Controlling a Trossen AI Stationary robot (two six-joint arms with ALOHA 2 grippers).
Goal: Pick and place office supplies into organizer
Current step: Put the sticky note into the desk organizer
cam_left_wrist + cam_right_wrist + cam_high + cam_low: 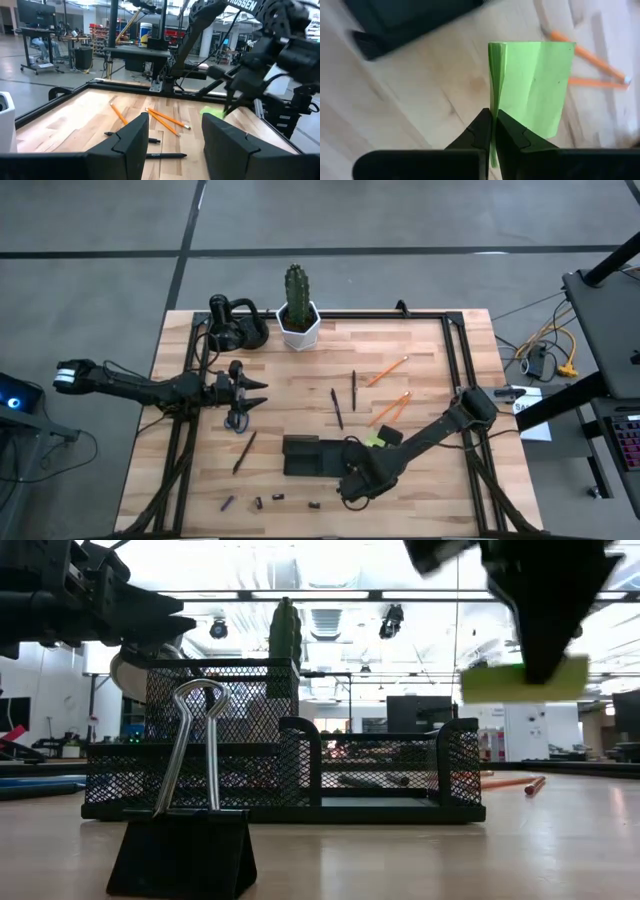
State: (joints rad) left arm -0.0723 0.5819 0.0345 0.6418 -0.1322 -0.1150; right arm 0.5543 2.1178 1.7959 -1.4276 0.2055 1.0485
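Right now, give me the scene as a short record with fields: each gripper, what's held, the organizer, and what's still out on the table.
right gripper: shut on the sticky-note pad, lifted off the table beside the organizer
left gripper: open, holding nothing, on the table's left side
organizer: black mesh tray, no supplies visible inside
orange pencils: lying on the table's right half
pens: lying near the table's middle
binder clips: along the near edge
cactus pot: far edge

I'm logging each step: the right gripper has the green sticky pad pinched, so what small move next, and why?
Probably carry it sideways over the organizer: the right gripper is shut on the sticky pad, which hangs clear above the table, beside the tray rather than over it.
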